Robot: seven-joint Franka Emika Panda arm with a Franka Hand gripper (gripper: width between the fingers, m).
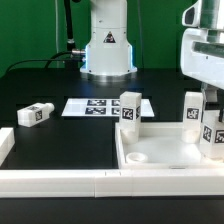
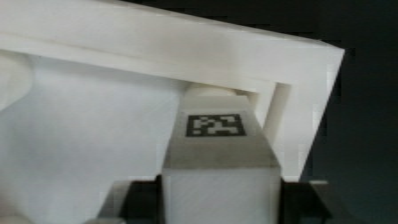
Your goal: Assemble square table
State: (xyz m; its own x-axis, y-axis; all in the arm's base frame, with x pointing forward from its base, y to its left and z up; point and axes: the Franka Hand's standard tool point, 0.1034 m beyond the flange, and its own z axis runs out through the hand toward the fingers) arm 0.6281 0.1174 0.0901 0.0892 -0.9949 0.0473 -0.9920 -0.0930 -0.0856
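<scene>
Jaws astride a leg post at the square panel's corner

Jaws stand apart, one on either side of the tagged leg post [image 2: 217, 140]; whether they press it cannot be told. That post meets a corner of the square panel [image 1: 175, 150], which lies toward the exterior view's right of the desk [image 1: 60, 140], with two more posts [image 1: 130, 108] upright on it. Likely risk: a half-seated post tips or backs out if released, or a skewed pull drags the panel.

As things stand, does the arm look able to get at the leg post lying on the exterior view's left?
Probably yes: that leg post lies alone on bare table with nothing over it. First the jaws must leave the upright post they straddle at the panel corner.
</scene>
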